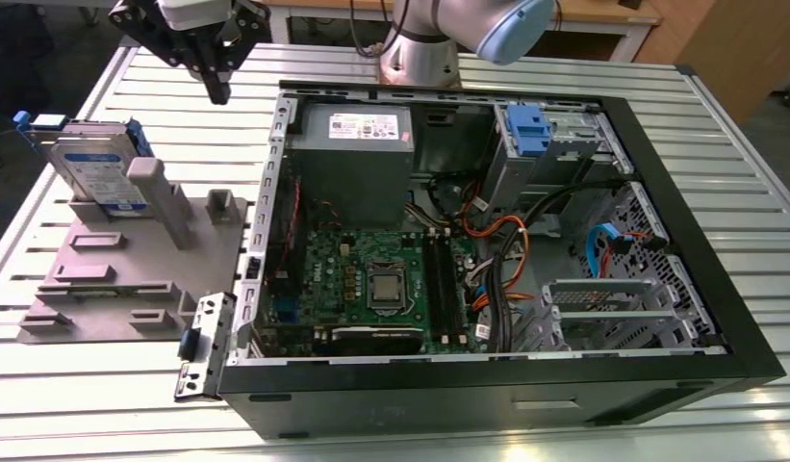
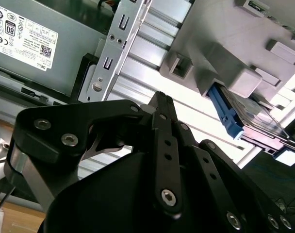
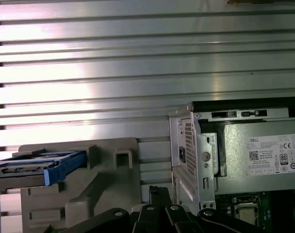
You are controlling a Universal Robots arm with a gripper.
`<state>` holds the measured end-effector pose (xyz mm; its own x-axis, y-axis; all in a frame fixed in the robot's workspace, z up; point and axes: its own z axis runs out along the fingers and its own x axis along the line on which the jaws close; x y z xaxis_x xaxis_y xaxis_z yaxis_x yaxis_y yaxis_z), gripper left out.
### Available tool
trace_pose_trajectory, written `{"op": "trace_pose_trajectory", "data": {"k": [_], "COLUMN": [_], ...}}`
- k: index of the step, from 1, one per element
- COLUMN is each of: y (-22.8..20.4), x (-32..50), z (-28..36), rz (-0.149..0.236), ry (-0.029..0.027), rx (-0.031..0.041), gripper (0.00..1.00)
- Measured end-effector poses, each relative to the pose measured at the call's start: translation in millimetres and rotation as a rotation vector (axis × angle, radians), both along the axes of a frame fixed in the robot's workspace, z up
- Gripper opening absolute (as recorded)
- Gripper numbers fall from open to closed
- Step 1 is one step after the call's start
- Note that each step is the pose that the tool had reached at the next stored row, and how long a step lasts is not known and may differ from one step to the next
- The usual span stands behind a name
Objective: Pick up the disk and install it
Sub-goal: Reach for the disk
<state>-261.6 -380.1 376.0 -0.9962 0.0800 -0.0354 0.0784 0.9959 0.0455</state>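
The disk (image 1: 93,168) stands on edge in a slot at the far end of a grey fixture (image 1: 125,265), at the exterior view's left; its silver face, white-and-blue label and blue rails show. Both wrist views catch it edge-on: the disk (image 2: 252,116) and the disk (image 3: 26,167). My gripper (image 1: 218,94) hangs above the table between the fixture and the open computer case (image 1: 702,318), up and to the right of the disk and apart from it. The black fingers (image 2: 159,104) meet at their tips with nothing between them, so the gripper (image 3: 156,190) is shut and empty.
Inside the case lie a motherboard (image 1: 375,274), a grey power supply box (image 1: 356,130) with a white sticker, and a blue plastic clip on a metal cage (image 1: 529,130) at the far right corner. A metal bracket (image 1: 199,345) juts from the case's near left corner. The table is slatted aluminium (image 1: 99,404).
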Motion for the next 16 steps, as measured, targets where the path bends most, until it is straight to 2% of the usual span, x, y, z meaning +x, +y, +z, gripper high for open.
{"op": "trace_pose_trajectory", "data": {"k": [16], "y": [0.4], "x": [-9.1], "z": [0.0], "rz": [0.0], "ry": [0.0001], "rx": [-0.0001], "gripper": [0.11]}}
